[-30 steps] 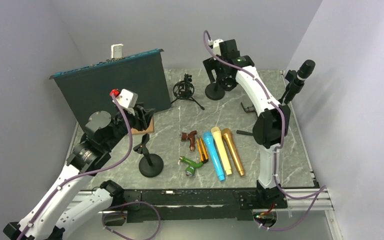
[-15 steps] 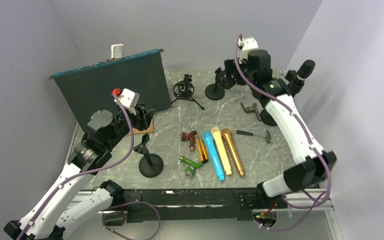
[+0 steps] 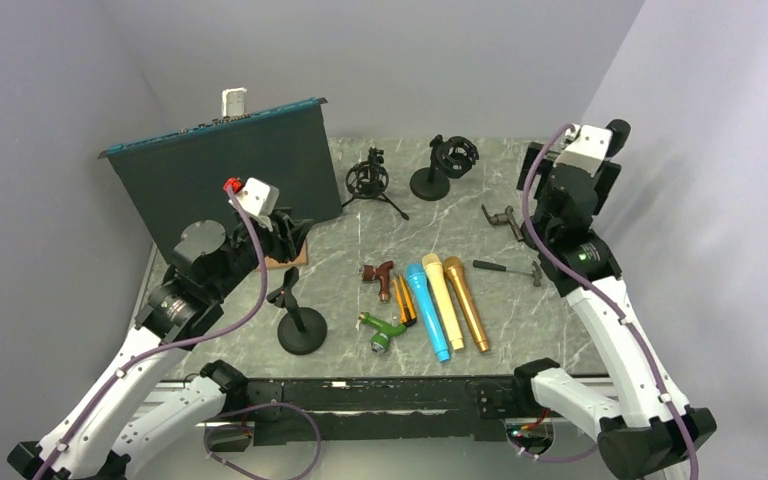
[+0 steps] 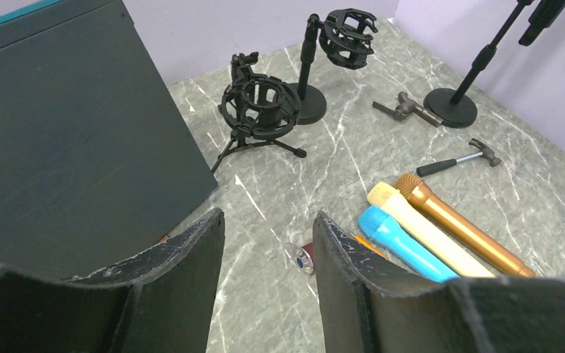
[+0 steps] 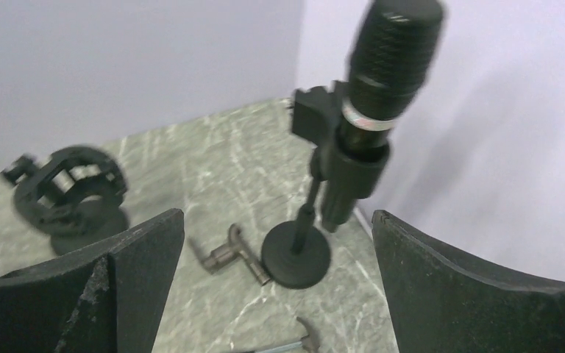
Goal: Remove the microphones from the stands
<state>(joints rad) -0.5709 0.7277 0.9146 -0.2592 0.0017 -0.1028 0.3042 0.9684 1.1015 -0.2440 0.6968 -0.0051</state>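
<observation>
A black microphone (image 5: 384,88) sits tilted in the clip of a thin black stand (image 5: 296,256) at the back right, close to the wall. Its head shows in the top view (image 3: 617,131). My right gripper (image 5: 276,217) is open and empty, a little short of the microphone, which stands between the lines of its two fingers. In the top view the right gripper (image 3: 572,172) is just left of the microphone. My left gripper (image 4: 268,228) is open and empty, held above the table near the dark board, far from the stand (image 4: 452,107).
Blue (image 3: 428,310), cream (image 3: 442,300) and gold (image 3: 467,302) microphones lie mid-table. A hammer (image 3: 508,268) and a brown crank (image 5: 229,255) lie near the stand's base. Two empty shock-mount stands (image 3: 453,160) (image 3: 368,180) are at the back, a small stand (image 3: 300,325) and a dark board (image 3: 225,175) at the left.
My right arm has swung from the back middle of the table to the right and now faces the microphone on its stand. The left arm has not moved.
</observation>
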